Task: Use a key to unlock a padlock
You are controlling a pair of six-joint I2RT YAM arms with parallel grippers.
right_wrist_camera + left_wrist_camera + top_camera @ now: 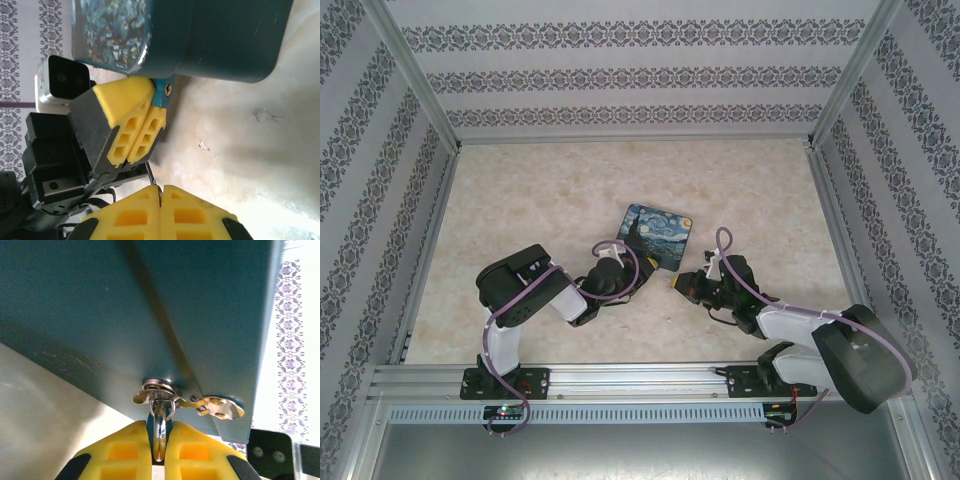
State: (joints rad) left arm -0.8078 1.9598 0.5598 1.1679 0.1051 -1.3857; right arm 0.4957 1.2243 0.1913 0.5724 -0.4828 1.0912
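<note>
— Where is the padlock (162, 94)?
— It hangs on the hasp (159, 389) at the near edge of the box (655, 235). The left claw (150, 102) is closed on its blue body. The keyhole (169, 90) faces the right claw (161, 191).
— And that claw?
— Pressed shut, just short of the lock. I can't make out the key. If it sits between those pads, it is hidden.
— How will the lock handle?
— Small, hard and light, I'd judge. It's smooth metal, so it may twist in the pads. Grip the flat sides of the body, not the thin shackle (160, 427), which would likely swivel in its ring.
— Surface and room?
— A pale, mottled, flat tabletop (540, 200). Patterned walls (620, 80) stand on three sides, well apart from the work. The box may slide if pushed.
</note>
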